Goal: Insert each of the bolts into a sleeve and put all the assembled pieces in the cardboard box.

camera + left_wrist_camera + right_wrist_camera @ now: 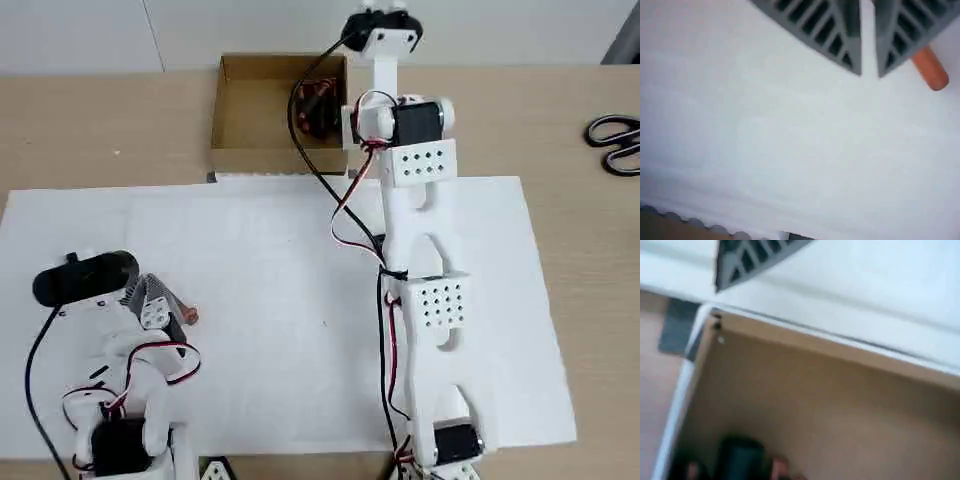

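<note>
An orange bolt (190, 316) lies on the white paper at the near left. In the left wrist view the orange bolt (930, 69) sits just beside one grey finger (900, 35), outside the jaws. My left gripper (869, 74) hangs low over the paper, shut, with only a thin slit and nothing in it. The cardboard box (240, 150) stands at the back. My right gripper (322, 108) is stretched over the box's right half. Below it, on the box floor (840, 405), lie a black sleeve (740, 460) and orange pieces (781, 467).
A large white paper sheet (270, 280) covers the middle of the wooden table (100, 120). Scissors (615, 143) lie at the far right edge. The right arm's white links (425, 300) and cables span the paper from front to back.
</note>
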